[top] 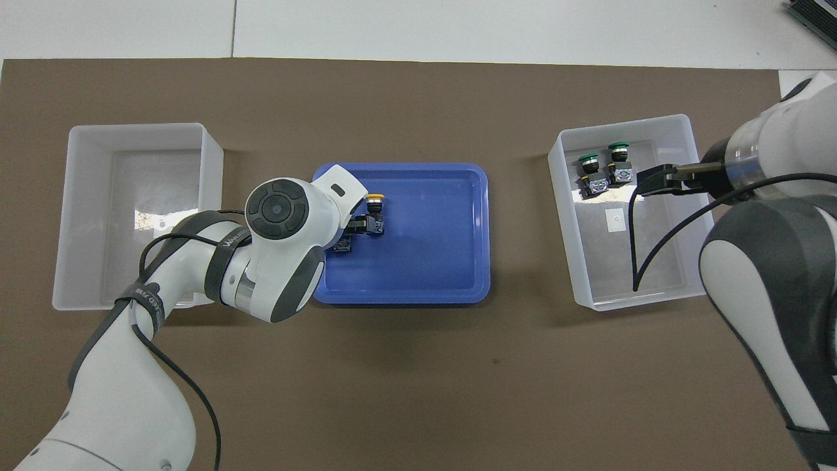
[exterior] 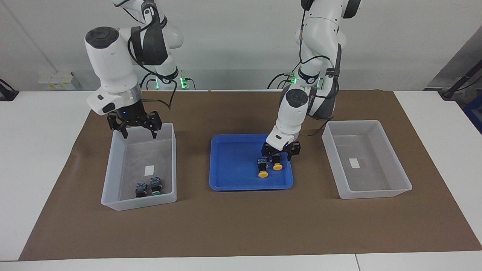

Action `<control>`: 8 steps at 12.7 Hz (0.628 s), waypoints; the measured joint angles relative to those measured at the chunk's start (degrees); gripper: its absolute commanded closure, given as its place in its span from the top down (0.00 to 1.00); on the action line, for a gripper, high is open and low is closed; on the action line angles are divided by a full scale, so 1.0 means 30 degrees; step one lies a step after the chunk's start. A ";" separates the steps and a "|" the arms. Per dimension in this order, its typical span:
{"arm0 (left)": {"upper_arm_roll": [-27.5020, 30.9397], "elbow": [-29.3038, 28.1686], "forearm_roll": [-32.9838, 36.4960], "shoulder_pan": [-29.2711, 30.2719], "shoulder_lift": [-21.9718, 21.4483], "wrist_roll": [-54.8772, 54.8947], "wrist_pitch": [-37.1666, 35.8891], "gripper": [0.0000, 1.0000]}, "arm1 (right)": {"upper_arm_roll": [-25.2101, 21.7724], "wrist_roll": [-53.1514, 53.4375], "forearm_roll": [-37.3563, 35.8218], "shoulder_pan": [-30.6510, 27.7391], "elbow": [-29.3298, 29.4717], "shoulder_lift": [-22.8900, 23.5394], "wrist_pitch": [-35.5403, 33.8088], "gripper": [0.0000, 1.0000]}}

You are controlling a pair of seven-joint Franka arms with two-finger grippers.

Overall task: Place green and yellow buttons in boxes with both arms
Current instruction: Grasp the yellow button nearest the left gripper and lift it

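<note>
In the facing view, roughly half the job is looking done: the two green buttons (exterior: 148, 187) are lying side by side in the box (exterior: 113, 165) at the right arm's end of the table, at the end of it farther from the robots, while the two yellow buttons (exterior: 270, 168) are sitting in the blue tray (exterior: 233, 162) in the middle and the other box (exterior: 391, 165), at the left arm's end, is holding nothing but its white label. The right gripper (exterior: 138, 132) is hanging high over the filled box, its jaws spread apart and carrying nothing. The left gripper (exterior: 281, 155) is sitting low in the tray with its jaws apart, straddling the black body of one yellow button without clearly pinching it. In the overhead view, the boxes are showing as translucent, whitish, straight-walled plastic with rounded corners, the tray as shallow, glossy blue plastic with a raised rim, all resting on a matte brown mat (top: 405, 366). The green caps (top: 603, 152) are reading as smooth round mushroom domes on black bodies with grey terminal blocks. Only one yellow button (top: 375, 204) is showing clearly here, the left arm's wrist covering the other. Both yellow ones are seemingly left to move.
</note>
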 measured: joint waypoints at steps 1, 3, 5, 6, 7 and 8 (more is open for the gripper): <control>-0.0017 -0.0014 0.0018 -0.0127 -0.0007 0.0033 0.0049 0.91 | 0.0033 0.0000 0.0001 0.0031 0.0017 -0.0078 -0.0262 1.00; -0.0030 -0.0021 0.0084 -0.0394 0.0010 0.0033 0.0199 0.91 | 0.0047 0.0000 0.0567 0.0033 0.0063 -0.0210 -0.0367 1.00; -0.0022 -0.0023 0.0655 -0.0481 0.0020 0.0039 0.0295 0.90 | 0.0047 0.0000 0.0840 0.0032 0.0116 -0.0282 -0.0368 1.00; -0.0022 -0.0034 0.0766 -0.0497 0.0025 0.0044 0.0296 0.87 | 0.0046 0.0000 0.0852 0.0032 0.0121 -0.0298 -0.0379 1.00; -0.0025 -0.0060 0.0829 -0.0511 0.0025 0.0082 0.0297 0.85 | 0.0042 0.0000 0.0855 0.0024 0.0120 -0.0300 -0.0454 1.00; -0.0034 -0.0135 0.0841 -0.0534 0.0027 0.0156 0.0341 0.83 | 0.0030 0.0000 0.0856 0.0003 0.0121 -0.0305 -0.0660 1.00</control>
